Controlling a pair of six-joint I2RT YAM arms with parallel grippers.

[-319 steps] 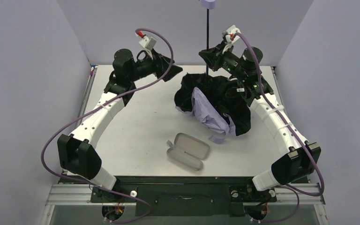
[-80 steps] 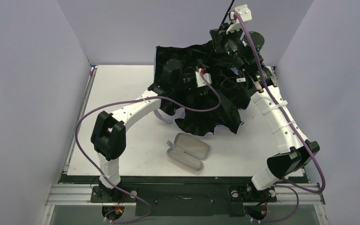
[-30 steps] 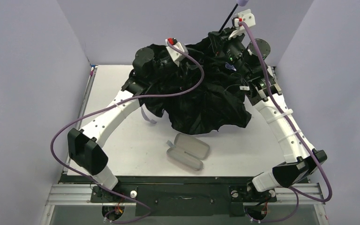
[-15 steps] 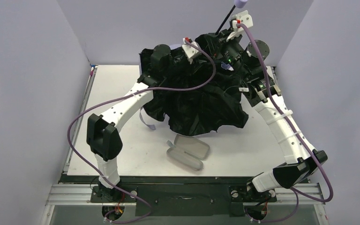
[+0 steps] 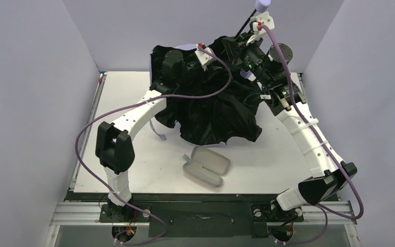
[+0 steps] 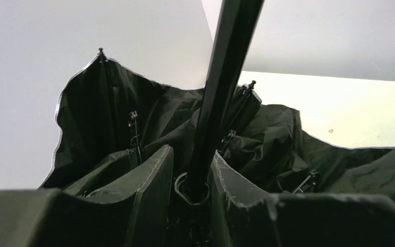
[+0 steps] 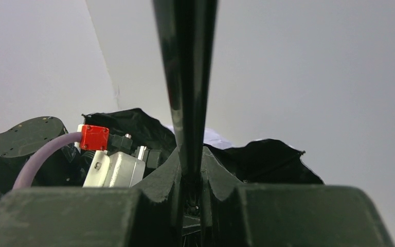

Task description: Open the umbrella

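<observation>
The umbrella (image 5: 213,110) hangs half spread at the back of the table, its black lining facing out and a sliver of lavender fabric behind. Its thin black shaft (image 5: 245,27) rises to the small lavender handle (image 5: 263,5). My right gripper (image 5: 240,42) is shut on the shaft, seen clamped in the right wrist view (image 7: 190,159). My left gripper (image 5: 217,50) is buried in the canopy folds. In the left wrist view (image 6: 191,172) its fingers (image 6: 151,177) close round the shaft (image 6: 221,87) at the ring-shaped runner (image 6: 193,189).
The oval pinkish-grey hard case (image 5: 206,165) lies open on the table in front of the umbrella. A lavender strap (image 5: 158,131) dangles below the canopy's left edge. Grey walls close in the back and both sides.
My left gripper moved right into the canopy toward the shaft, then eased back slightly. The canopy shifted left and its lower edge rose a little. The right gripper kept hold of the shaft.
</observation>
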